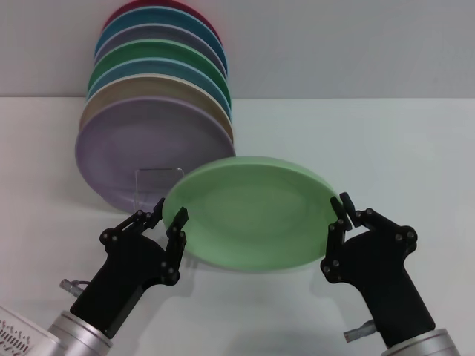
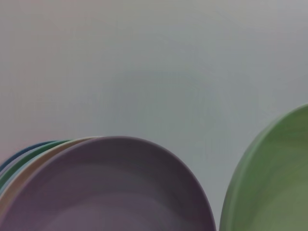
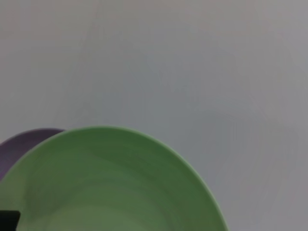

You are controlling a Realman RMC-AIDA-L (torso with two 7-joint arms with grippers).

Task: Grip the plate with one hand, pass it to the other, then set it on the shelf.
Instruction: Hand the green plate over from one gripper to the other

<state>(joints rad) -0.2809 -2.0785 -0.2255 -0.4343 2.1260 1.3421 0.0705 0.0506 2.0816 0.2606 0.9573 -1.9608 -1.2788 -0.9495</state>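
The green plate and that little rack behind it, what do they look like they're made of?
Plate: probably melamine or matte-glazed ceramic; even pale colour, soft sheen, no sharp glare. Rack: looks like clear acrylic or thin wire; only a thin see-through outline shows, so it can't be settled.
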